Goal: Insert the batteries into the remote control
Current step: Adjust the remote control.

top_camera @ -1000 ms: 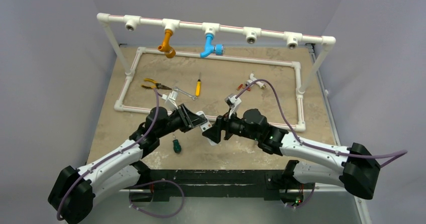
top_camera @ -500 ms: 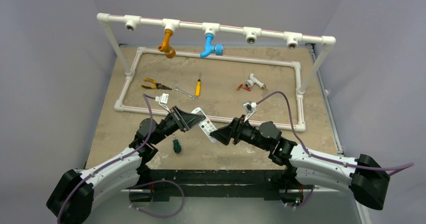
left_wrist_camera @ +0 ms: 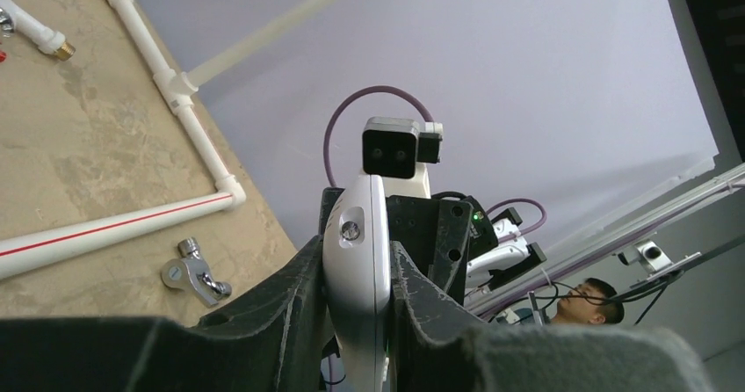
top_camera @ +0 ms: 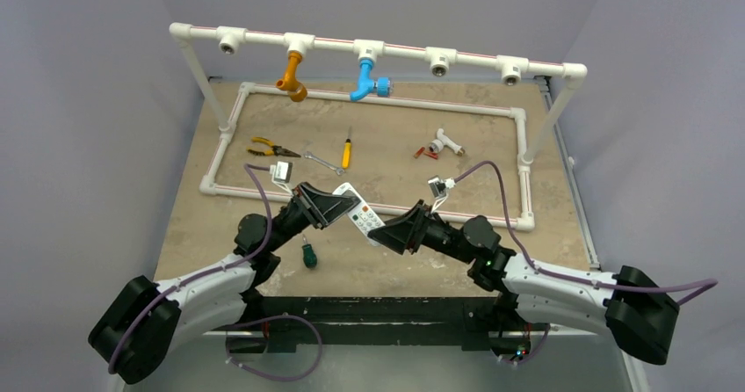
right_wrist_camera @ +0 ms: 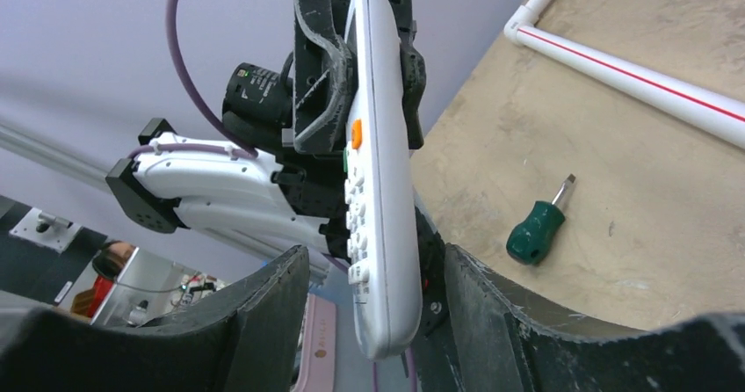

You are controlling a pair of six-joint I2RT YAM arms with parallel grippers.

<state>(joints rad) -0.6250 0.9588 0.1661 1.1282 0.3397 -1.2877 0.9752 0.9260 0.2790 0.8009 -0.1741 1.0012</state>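
The white remote control is held above the table's front middle, clamped in my left gripper. In the left wrist view the remote stands edge-on between the shut fingers of my left gripper. My right gripper is open, its jaws on either side of the remote's free end with gaps on both sides, in the right wrist view. The two red-orange batteries lie on the table at the back right, beside a white T-fitting.
A white pipe frame rings the work area, with orange and blue taps hanging above. Pliers, a wrench and a yellow screwdriver lie at the back left. A green screwdriver and a metal tap fitting lie on the table.
My right gripper has stayed at the remote and partly closed. My left gripper has kept hold of the remote and turned it, its button face now upward.
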